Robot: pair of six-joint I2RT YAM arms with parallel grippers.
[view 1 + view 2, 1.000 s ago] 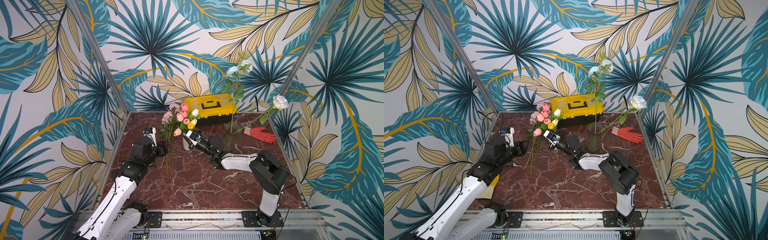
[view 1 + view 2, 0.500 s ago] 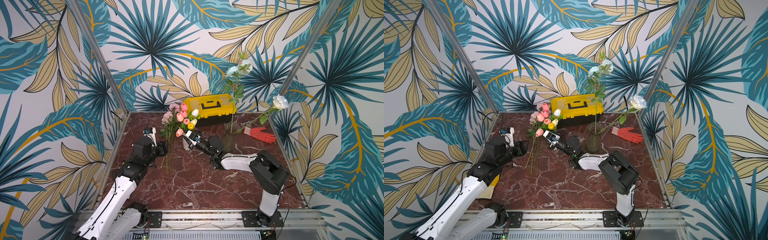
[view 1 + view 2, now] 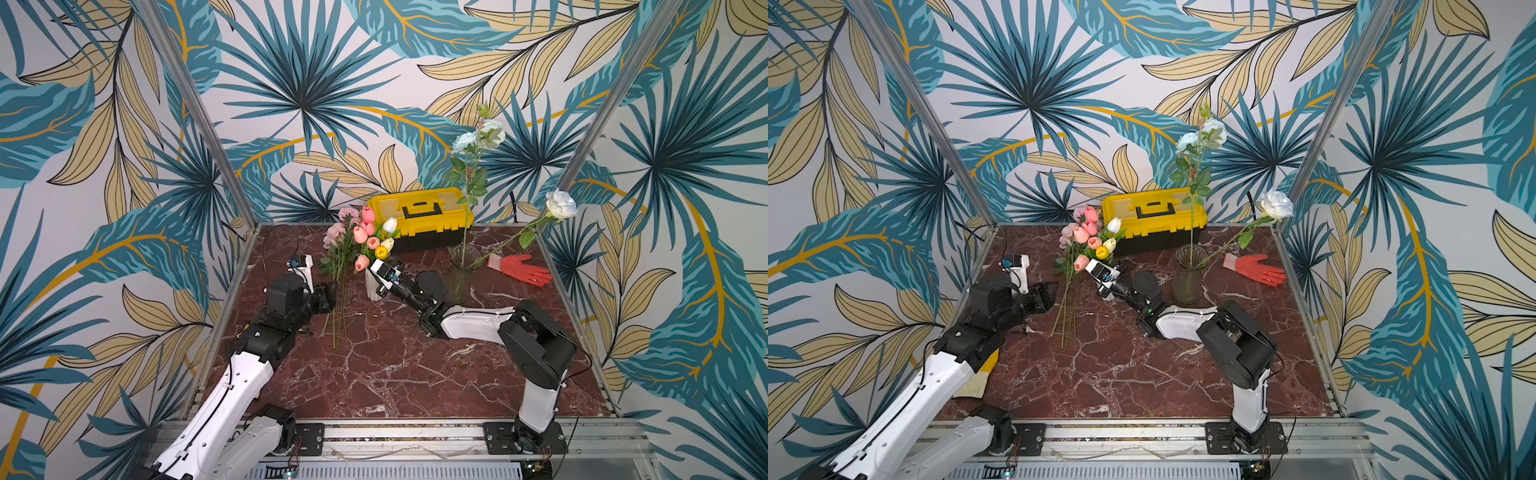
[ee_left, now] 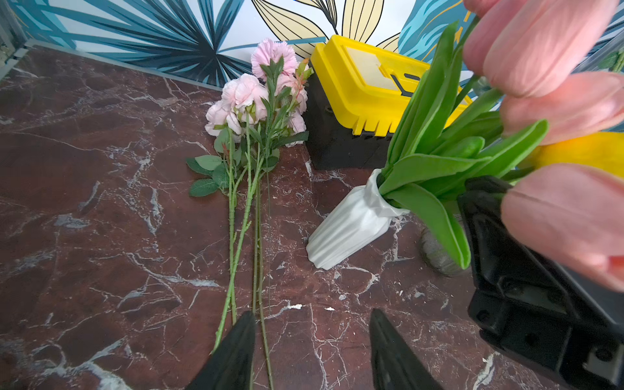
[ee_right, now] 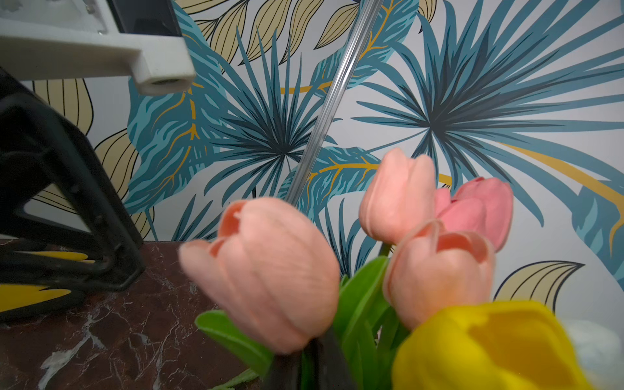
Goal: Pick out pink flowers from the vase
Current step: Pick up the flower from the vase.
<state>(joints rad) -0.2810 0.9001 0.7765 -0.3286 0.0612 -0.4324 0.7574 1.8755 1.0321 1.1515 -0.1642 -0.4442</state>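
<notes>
A white ribbed vase [image 4: 347,229] holds pink tulips [image 3: 360,235], plus yellow and white ones. My right gripper [image 5: 305,370] reaches into that bunch and is shut on the green stem under the nearest pink tulip [image 5: 270,270]. In both top views its jaws are buried among the leaves at the vase mouth [image 3: 371,268] [image 3: 1090,268]. Several pale pink flowers [image 4: 250,94] lie on the table left of the vase, stems [image 3: 340,307] pointing to the front. My left gripper [image 4: 310,317] hovers open over those stems, one stem running beside a finger [image 4: 236,351].
A yellow toolbox [image 3: 419,212] stands at the back. Behind the right arm a glass vase [image 3: 461,270] holds tall pale blue flowers and a leaning white rose [image 3: 561,203]. A red glove [image 3: 523,268] lies at the back right, a yellowish glove [image 3: 976,382] under my left arm.
My right gripper has shut among the tulips at the vase mouth. Neither arm has visibly shifted, and the flowers on the table lie as before.
</notes>
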